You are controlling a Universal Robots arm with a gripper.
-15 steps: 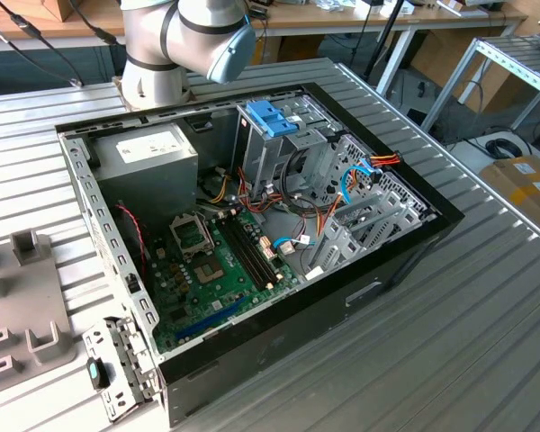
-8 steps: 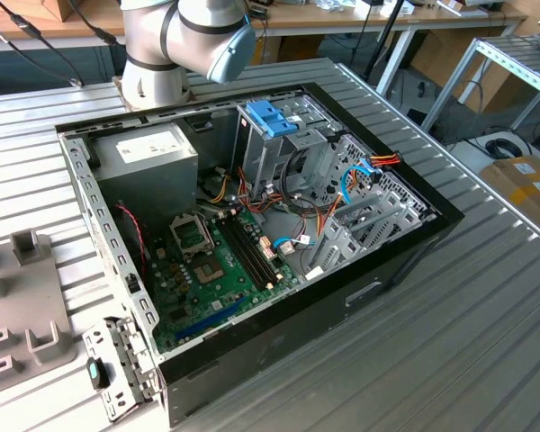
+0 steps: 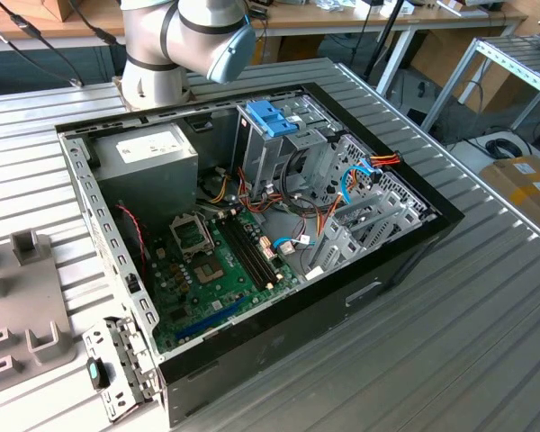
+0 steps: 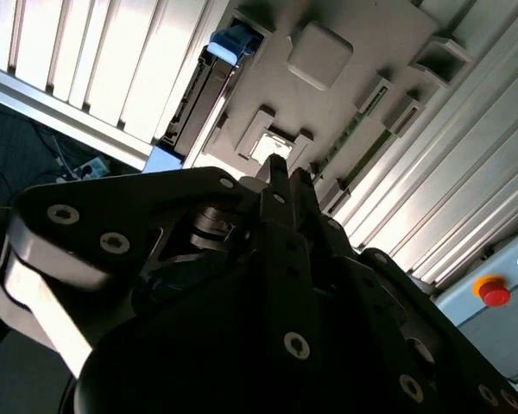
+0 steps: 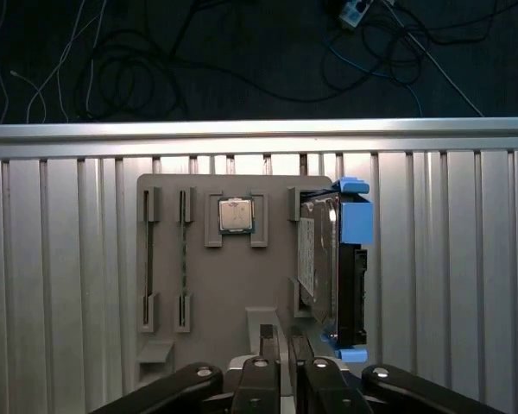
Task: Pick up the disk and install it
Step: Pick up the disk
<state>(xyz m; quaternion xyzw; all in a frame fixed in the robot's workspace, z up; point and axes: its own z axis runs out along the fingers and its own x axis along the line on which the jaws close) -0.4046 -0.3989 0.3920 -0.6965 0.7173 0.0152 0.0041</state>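
Observation:
The disk stands on edge in a slot of a grey fixture, its silver face with the label turned toward the fixture's middle and blue plastic at both ends. In the second wrist view the disk sits at the far side of the same fixture. My gripper hovers above the fixture's near end, a little to the side of the disk and apart from it. Its two black fingers are pressed together with nothing between them, as the second wrist view of the gripper also shows.
The open computer case lies on the slatted metal table, with a metal drive cage topped by a blue latch and a grey power supply box. The fixture also holds a processor chip and a memory stick. A red button is nearby.

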